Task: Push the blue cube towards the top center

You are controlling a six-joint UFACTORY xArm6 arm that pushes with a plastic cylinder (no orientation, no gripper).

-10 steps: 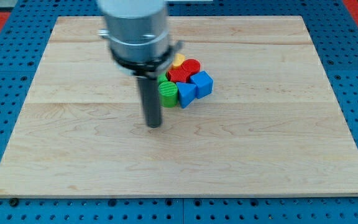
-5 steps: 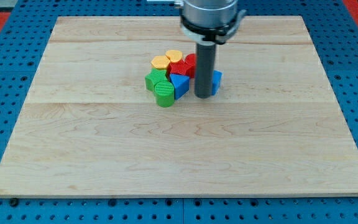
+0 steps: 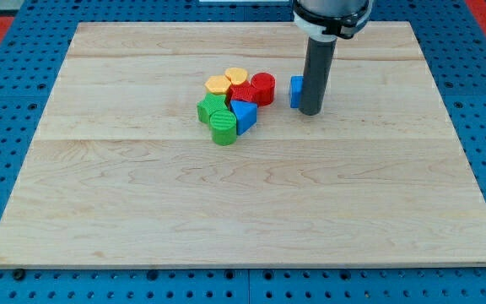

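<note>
Crowding blue cube (image 3: 296,91), tip (image 3: 310,111)

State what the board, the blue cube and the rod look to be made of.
Board: pale wood, matte, with visible grain and plank seams. Blue cube: probably painted wood or plastic; uniform colour, no grain visible. Rod ending in my tip, at the cube's right: dark, smooth, likely metal or plastic.

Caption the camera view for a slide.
My tip rests against the blue cube, now apart from the block cluster on the wooden board.
</note>
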